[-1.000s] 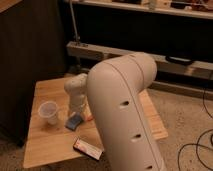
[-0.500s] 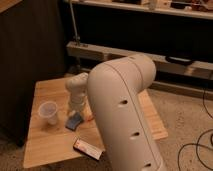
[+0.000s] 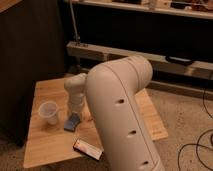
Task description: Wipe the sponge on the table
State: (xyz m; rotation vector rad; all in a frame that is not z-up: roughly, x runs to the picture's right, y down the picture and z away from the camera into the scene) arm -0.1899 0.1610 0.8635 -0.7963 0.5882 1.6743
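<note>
Little has shifted since a moment ago: the arm [image 3: 120, 110] has barely settled, and the sponge [image 3: 71, 122] lies slightly left of where it did. It is a small, soft, light-blue block with rounded edges, lying on the tabletop [image 3: 47, 147] right under the claw [image 3: 76, 113]; whether they touch I cannot tell. The tabletop is pale wood with plank grain.

Just beside the claw, toward the dark cabinet [image 3: 25, 65], stands a clear plastic cup [image 3: 49, 111], upright and apart from the sponge. Nearer to me than the claw, close to the front edge, lies a flat dark-and-white box [image 3: 87, 148]. Beyond the claw a grey metal rail [image 3: 150, 55] runs across, and black cables [image 3: 200, 145] trail over the speckled floor.

The arm's big, smooth, cream-white link, dotted with small holes, rises in the foreground and hides much of the tabletop's far side. From its top the ribbed wrist drops straight down onto the sponge. Whether the claw is spread or pressed together, I cannot tell from here.
</note>
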